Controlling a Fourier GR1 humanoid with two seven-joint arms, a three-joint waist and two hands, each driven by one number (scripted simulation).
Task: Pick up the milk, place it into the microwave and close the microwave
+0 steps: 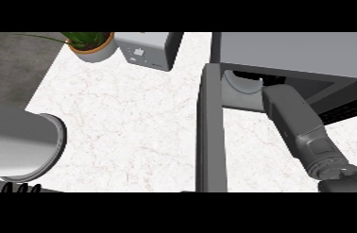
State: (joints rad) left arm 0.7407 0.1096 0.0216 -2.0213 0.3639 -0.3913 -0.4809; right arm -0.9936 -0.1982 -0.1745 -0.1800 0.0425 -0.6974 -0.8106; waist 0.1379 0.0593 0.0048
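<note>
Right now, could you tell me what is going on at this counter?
The robot's right forearm reaches into the open microwave; its hand is hidden inside, so what it holds cannot be seen. The microwave door stands swung open toward the view's lower edge. The milk is not clearly visible; only a pale rounded shape shows inside the opening. The left hand barely shows at the lower left edge. A potted plant and a small white appliance stand at the back of the counter.
</note>
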